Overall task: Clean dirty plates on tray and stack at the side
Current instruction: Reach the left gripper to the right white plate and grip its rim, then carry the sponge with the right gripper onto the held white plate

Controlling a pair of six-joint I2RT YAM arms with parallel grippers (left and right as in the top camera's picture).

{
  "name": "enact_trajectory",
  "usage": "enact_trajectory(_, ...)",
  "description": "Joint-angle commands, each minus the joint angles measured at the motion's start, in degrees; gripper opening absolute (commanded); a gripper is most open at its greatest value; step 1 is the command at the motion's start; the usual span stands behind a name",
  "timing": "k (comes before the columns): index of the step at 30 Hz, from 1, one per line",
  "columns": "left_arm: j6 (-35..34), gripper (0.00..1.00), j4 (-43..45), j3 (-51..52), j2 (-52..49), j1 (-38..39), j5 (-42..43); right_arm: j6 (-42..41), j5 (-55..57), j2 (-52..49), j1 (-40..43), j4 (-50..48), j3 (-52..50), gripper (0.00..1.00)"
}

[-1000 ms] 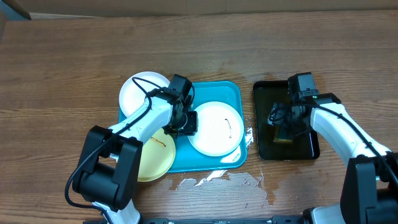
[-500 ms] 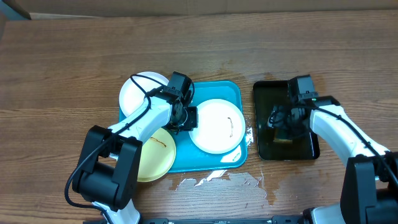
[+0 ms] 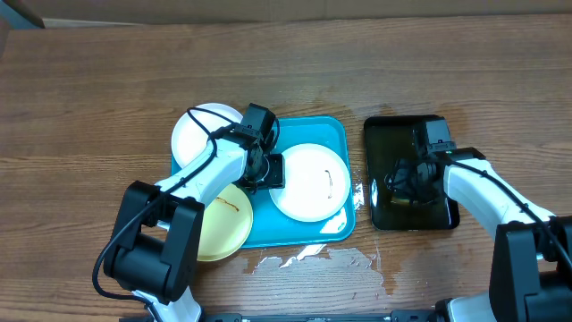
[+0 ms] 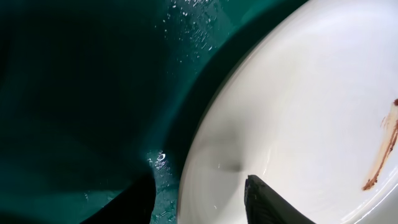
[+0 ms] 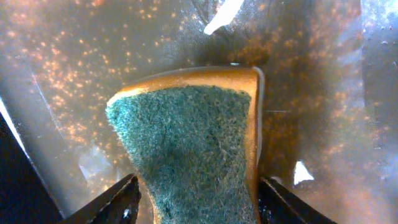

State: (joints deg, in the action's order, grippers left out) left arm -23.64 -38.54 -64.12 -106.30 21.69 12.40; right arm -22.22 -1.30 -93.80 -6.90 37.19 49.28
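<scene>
On the turquoise tray (image 3: 313, 130) lies a white plate (image 3: 313, 183) with a thin brown smear (image 4: 382, 155). My left gripper (image 3: 268, 170) is at its left rim, open. In the left wrist view its jaws (image 4: 199, 186) straddle the rim of the plate (image 4: 311, 93) without gripping it. A second white plate (image 3: 198, 132) overlaps the tray's back left corner. A pale yellow plate (image 3: 223, 224) with a smear overlaps its front left. My right gripper (image 3: 409, 186) is low in the black tray (image 3: 393, 130), part open around a green-and-yellow sponge (image 5: 193, 149).
A puddle of water (image 3: 313, 259) spreads on the wooden table in front of the turquoise tray. The black tray's floor is wet. The turquoise tray (image 4: 93, 93) also shows water drops beside the plate.
My left jaws have opened and let go of the white plate's rim, and the plate has settled on the tray. My right gripper has dropped onto the sponge and is closing around it.
</scene>
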Motion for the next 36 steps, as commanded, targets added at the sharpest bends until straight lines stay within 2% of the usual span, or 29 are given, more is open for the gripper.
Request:
enact_trajectory(1,0.26,0.5,-0.94,0.33,-0.74,0.2,-0.17,0.13,-0.28,0.44,-0.28,-2.21,-2.23,0.63)
enact_trajectory(3,0.24,0.49,-1.05,0.33,-0.76,0.2,-0.17,0.11,-0.31,0.44,-0.28,-3.32,-2.84,0.57)
enact_trajectory(7,0.26,0.48,-1.07,0.33,-0.83,0.2,-0.2,0.11,-0.31,0.46,-0.28,-4.5,-2.82,0.23)
enact_trajectory(8,0.24,0.47,-1.05,0.33,-0.85,0.2,-0.24,0.13,-0.31,0.46,-0.28,-4.76,-2.78,0.17)
enact_trajectory(9,0.24,0.47,-1.05,0.33,-0.9,0.2,-0.42,0.15,-0.31,0.46,-0.28,-4.79,-2.6,0.06)
enact_trajectory(10,0.26,0.46,-1.05,0.33,-0.9,0.2,-0.39,0.15,-0.31,0.52,-0.28,-4.5,-2.19,0.04)
enact_trajectory(13,0.26,0.47,-1.27,0.33,-0.92,0.2,-0.39,0.24,-1.46,1.53,0.0,0.26,2.4,0.04)
enact_trajectory(17,0.24,0.47,-0.92,0.33,-0.92,0.2,-0.42,5.95,-6.45,3.32,0.0,8.48,10.21,0.04)
enact_trajectory(21,0.24,0.47,-0.48,0.33,-0.92,0.2,-0.39,6.16,-6.34,3.8,0.0,17.35,16.46,0.04)
enact_trajectory(31,-0.92,0.48,0.5,0.33,-0.92,0.2,-0.39,5.64,-5.84,3.69,0.0,18.99,16.37,0.04)
enact_trajectory(34,-1.31,0.46,1.05,0.33,-0.92,0.2,-0.42,2.03,-0.28,3.67,0.0,18.27,16.35,0.04)
enact_trajectory(36,-2.08,0.46,1.09,0.33,-0.92,0.2,-0.48,1.81,-1.16,3.67,0.0,18.21,16.37,0.04)
